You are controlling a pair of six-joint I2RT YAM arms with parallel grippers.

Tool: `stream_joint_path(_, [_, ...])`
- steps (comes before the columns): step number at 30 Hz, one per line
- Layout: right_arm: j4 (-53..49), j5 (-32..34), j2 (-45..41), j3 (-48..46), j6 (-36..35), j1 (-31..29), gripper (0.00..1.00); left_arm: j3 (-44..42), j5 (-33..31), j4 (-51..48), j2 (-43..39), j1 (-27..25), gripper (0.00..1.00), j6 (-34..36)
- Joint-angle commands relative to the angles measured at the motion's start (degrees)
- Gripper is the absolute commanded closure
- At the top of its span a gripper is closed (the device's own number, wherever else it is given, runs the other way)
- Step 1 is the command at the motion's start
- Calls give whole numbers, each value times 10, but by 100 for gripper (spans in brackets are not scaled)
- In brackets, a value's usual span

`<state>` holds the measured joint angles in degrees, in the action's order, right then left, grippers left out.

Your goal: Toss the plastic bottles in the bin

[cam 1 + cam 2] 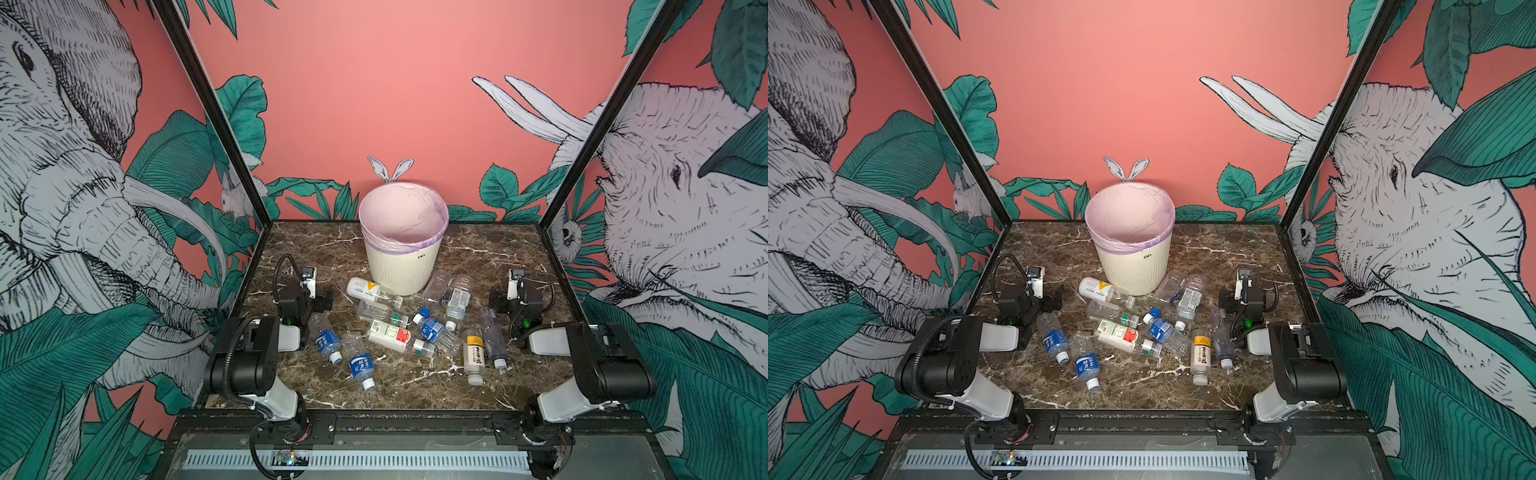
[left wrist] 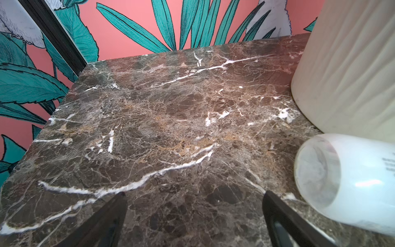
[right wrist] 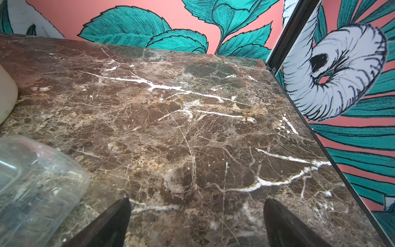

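The bin [image 1: 401,270] [image 1: 1133,270], cream, ribbed and lined with a pale pink bag, stands at the back middle of the marble table. Several plastic bottles lie in front of it, among them a white one with a yellow label [image 1: 365,289], a red-green labelled one [image 1: 388,334], three with blue labels [image 1: 328,340] [image 1: 360,365] and a yellow-black labelled one [image 1: 473,357]. My left gripper [image 1: 307,291] [image 2: 194,194] is open over bare marble, left of the white bottle [image 2: 342,181] and the bin [image 2: 346,64]. My right gripper [image 1: 515,291] [image 3: 196,201] is open, right of a clear bottle [image 3: 32,181].
The dark marble table [image 1: 332,245] is walled on three sides by printed panels with black corner posts [image 1: 216,116] [image 1: 582,145]. Both arms sit folded low at the front corners. Bare marble lies behind each gripper, on either side of the bin.
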<state>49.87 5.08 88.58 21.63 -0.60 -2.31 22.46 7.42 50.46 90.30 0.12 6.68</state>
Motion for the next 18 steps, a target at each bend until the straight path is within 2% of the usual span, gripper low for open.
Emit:
stream_joint_path(1, [23, -1, 0, 6, 0, 1, 1, 9, -4, 1, -12, -1, 0, 4])
stream_joint_path(18, [11, -13, 1, 13, 4, 7, 1, 10, -4, 1, -11, -1, 0, 5])
